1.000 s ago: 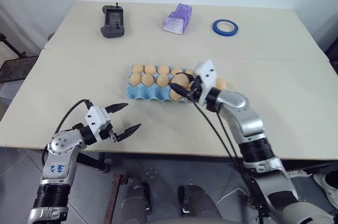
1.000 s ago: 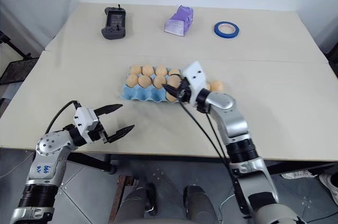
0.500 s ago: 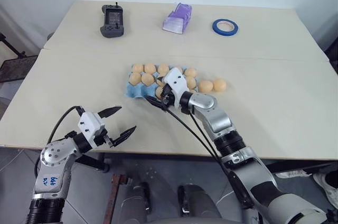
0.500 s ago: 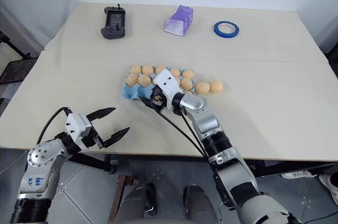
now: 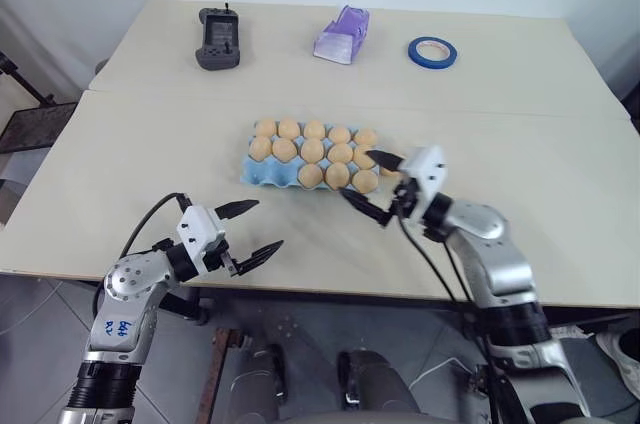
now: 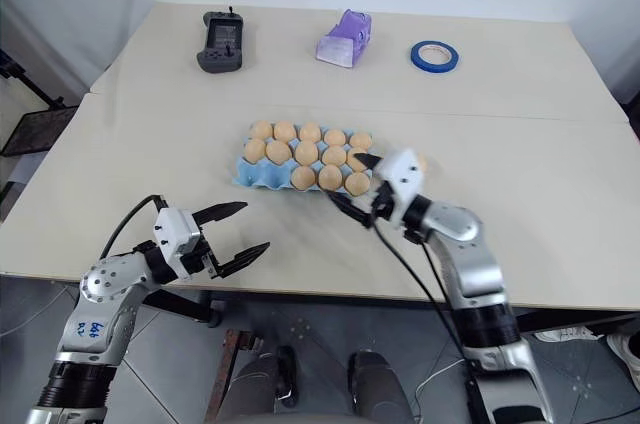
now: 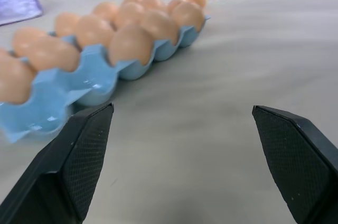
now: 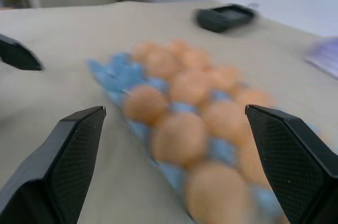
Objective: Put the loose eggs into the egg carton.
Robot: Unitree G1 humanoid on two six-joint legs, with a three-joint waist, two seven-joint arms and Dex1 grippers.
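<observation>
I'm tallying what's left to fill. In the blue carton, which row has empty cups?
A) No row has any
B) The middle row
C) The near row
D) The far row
C: in the carton, the far and middle rows each hold five eggs, while the near row holds three at its right end, leaving its two left cups bare blue.
</observation>
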